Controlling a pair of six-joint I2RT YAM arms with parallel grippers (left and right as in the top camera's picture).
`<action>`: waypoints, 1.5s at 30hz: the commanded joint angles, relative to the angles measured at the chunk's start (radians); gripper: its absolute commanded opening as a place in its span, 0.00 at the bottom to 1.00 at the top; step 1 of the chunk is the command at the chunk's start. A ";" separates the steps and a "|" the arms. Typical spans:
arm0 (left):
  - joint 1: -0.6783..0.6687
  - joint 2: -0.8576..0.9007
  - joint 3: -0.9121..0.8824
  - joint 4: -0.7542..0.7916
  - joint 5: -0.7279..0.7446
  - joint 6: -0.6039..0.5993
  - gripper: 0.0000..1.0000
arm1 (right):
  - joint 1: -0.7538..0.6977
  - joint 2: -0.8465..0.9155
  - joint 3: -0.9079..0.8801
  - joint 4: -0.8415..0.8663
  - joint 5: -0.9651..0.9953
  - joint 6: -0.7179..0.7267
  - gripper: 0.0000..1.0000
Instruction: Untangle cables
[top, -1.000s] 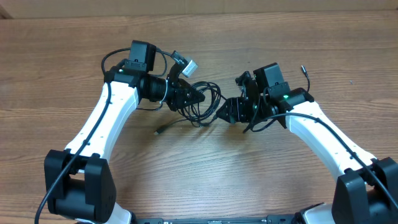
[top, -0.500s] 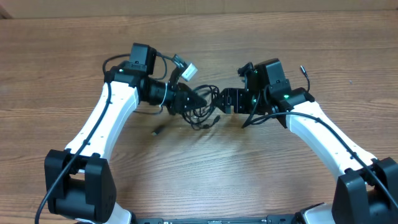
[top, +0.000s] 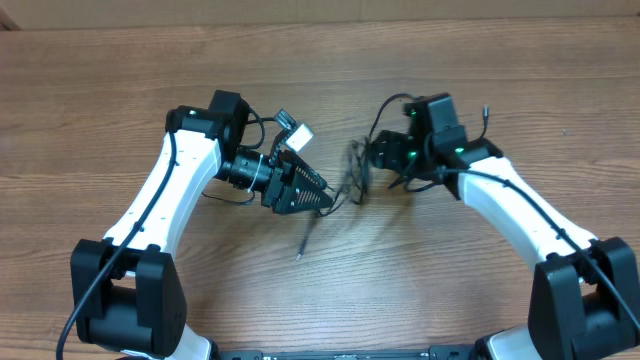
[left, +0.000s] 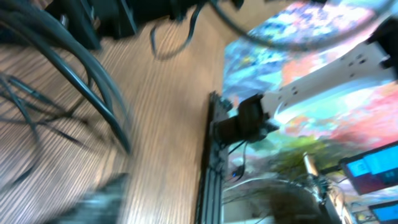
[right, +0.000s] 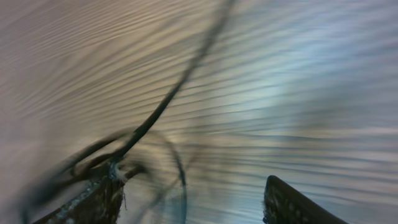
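The thin black cables (top: 355, 176) hang in a blurred bunch mid-table, right at my right gripper (top: 372, 158). One strand trails toward the front and ends in a small plug (top: 299, 254) on the wood. In the right wrist view the right gripper (right: 186, 202) has its fingers wide apart. Cable loops (right: 155, 115) are draped over its left finger (right: 87, 199). My left gripper (top: 325, 198) sits just left of the bunch, pointing at it. In the left wrist view, blurred cables (left: 93, 74) cross the upper left. That gripper looks open with bare wood between its fingers.
The left arm's white-faced wrist camera sticks up behind the left gripper. A strand of the cable (top: 385, 108) bunch arches behind the right gripper. Both arm bases (top: 125, 300) stand at the front corners. The table's front edge (left: 211, 155) shows in the left wrist view.
The left gripper has swung toward the front and let go of the cables. The right gripper has drawn the bunch back and to the right. The loose plug end slid forward.
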 joint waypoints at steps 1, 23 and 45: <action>-0.005 -0.019 0.015 0.028 -0.138 -0.040 1.00 | -0.038 0.000 0.003 -0.033 0.088 0.034 0.74; -0.023 -0.017 0.015 0.597 -0.459 -0.911 0.91 | -0.103 -0.102 0.197 -0.324 -0.006 -0.213 0.95; -0.227 0.208 0.024 0.764 -0.750 -1.107 0.04 | -0.109 -0.101 0.188 -0.447 -0.039 -0.176 1.00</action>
